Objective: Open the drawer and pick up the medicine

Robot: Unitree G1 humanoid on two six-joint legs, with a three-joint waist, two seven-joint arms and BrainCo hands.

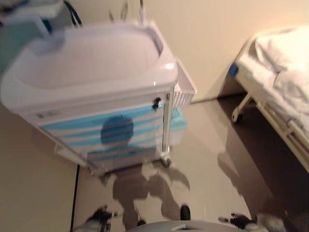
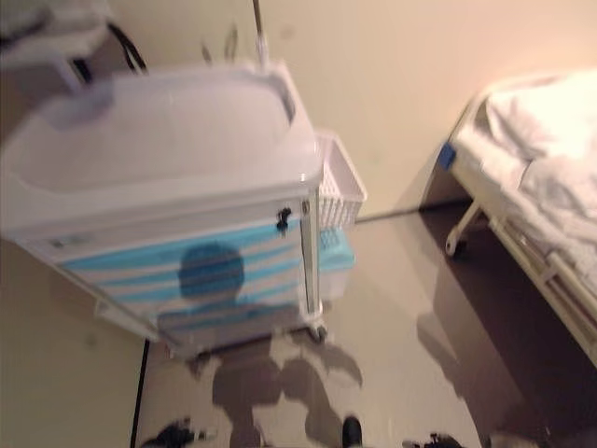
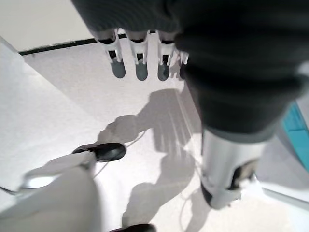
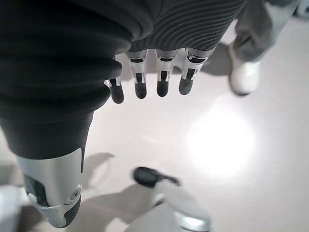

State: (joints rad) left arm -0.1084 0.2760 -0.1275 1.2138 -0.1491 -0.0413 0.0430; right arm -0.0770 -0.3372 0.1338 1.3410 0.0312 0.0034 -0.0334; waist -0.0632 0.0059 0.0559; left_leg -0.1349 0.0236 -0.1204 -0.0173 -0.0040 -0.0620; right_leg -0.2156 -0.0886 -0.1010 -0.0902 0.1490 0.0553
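A white medical cart (image 1: 96,63) with blue-striped drawers (image 1: 111,130) stands ahead against the wall. All its drawers are shut. A small dark lock (image 1: 156,103) sits at the upper right corner of the cart's front. No medicine shows in any view. My left hand (image 1: 99,217) hangs low at the lower left, well short of the cart. Its fingers (image 3: 140,63) are straight and hold nothing. My right hand (image 1: 239,221) hangs low at the lower right. Its fingers (image 4: 154,82) are straight and hold nothing.
A white wire basket (image 1: 183,89) and a teal bin (image 1: 177,121) hang on the cart's right side. A hospital bed (image 1: 280,82) with white bedding stands at the right. A person's leg and white shoe (image 4: 246,72) stand near my right hand.
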